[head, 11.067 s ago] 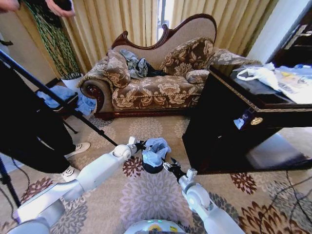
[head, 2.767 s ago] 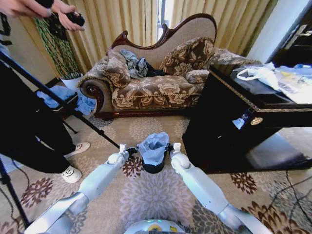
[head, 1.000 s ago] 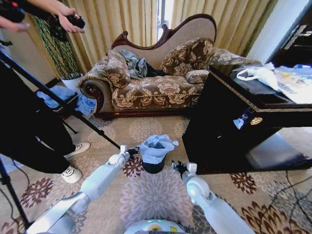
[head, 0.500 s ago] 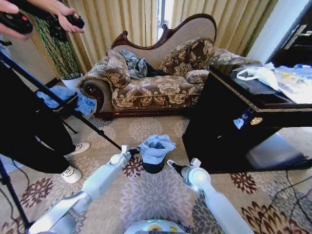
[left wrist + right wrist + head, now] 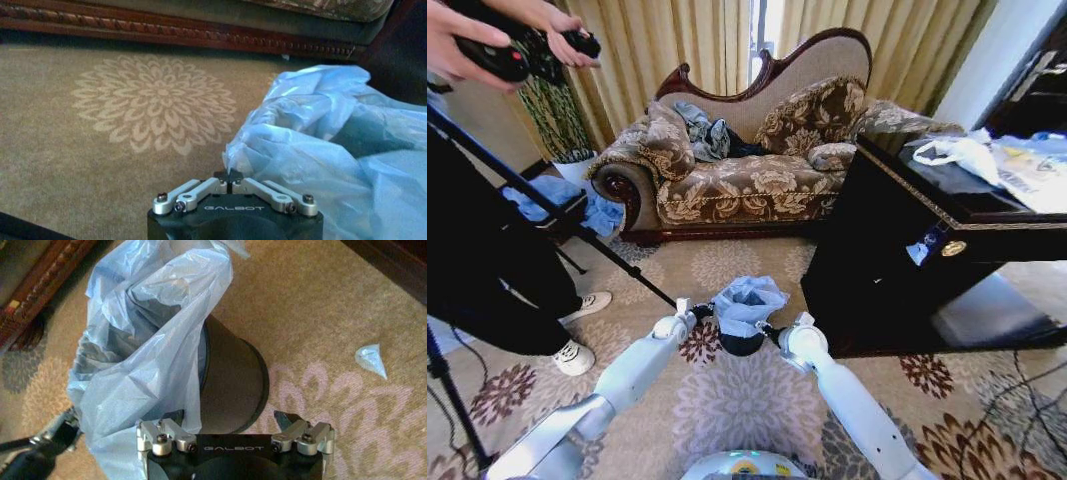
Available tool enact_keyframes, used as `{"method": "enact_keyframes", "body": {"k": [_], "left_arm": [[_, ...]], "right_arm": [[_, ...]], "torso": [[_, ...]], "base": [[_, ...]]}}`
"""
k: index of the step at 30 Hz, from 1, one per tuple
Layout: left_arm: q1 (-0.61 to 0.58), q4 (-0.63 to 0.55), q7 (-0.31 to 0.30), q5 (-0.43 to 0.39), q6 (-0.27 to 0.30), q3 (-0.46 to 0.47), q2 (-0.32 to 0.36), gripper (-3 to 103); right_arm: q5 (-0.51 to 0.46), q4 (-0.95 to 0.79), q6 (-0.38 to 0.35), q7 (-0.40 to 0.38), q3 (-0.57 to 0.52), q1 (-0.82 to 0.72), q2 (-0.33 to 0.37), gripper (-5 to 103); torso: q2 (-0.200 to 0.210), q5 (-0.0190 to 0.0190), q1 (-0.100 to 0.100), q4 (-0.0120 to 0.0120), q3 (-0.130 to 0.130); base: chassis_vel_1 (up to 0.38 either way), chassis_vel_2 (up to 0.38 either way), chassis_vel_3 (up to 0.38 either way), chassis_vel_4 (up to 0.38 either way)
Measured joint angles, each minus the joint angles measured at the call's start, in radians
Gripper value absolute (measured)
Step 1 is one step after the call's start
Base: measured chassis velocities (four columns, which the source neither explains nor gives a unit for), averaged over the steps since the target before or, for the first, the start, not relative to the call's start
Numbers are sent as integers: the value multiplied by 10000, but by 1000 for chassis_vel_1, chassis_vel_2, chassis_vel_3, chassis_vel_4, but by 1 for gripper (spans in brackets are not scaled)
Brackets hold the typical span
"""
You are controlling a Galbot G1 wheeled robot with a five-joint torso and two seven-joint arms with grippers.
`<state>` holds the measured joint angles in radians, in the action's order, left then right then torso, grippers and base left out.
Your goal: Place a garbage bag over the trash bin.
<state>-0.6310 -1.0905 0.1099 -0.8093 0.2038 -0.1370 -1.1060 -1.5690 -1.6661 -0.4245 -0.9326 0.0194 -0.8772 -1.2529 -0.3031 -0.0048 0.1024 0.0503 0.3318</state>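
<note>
1. L claw [image 5: 231,176]: at the bin's left side, tips pinched together on a fold of the garbage bag [image 5: 747,303]. It anchors the film on that edge.
2. Trash bin [image 5: 741,343]: black, upright on the patterned carpet [image 5: 727,400], in front of the sofa [image 5: 747,160] and just beside the dark cabinet [image 5: 907,260]. The bag is bunched over its mouth and hangs down the left side; the right wall is bare black in the R wrist view.
3. R claw [image 5: 230,425]: low at the bin's right side, jaws spread wide w/ nothing between them. The bin wall sits beyond the gap.
4. To do this step well, IMO: R claw should catch the loose bag hem on its side, not the bin wall, then draw it out and down over the rim while L keeps its pinch.
5. Pull gently. Thin film tears easily, and the light bin could tip or slide.
6. A small scrap of plastic [image 5: 371,359] lies on the carpet to the right; ignore it.
</note>
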Motion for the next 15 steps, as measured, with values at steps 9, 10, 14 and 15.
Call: {"method": "enact_keyframes", "body": {"k": [9,10,14,15], "left_arm": [[74,101,36,0,-51,-24,-55,0],[74,101,36,0,-51,-24,-55,0],[75,110,41,4,-66,-25,-53,0],[75,124,44,5,-78,-25,-52,0]], "right_arm": [[147,-267,-96,27,257,-144,270,90],[147,-267,-96,27,257,-144,270,90],[-138,-516,-96,7,248,-127,331,90],[-294,-611,-96,7,240,-125,362,91]], "torso": [[0,-1,0,2,0],[0,-1,0,2,0],[0,-2,0,1,0],[0,-2,0,2,0]], "base": [[0,0,0,0],[0,0,0,0],[0,0,0,0],[0,0,0,0]]}}
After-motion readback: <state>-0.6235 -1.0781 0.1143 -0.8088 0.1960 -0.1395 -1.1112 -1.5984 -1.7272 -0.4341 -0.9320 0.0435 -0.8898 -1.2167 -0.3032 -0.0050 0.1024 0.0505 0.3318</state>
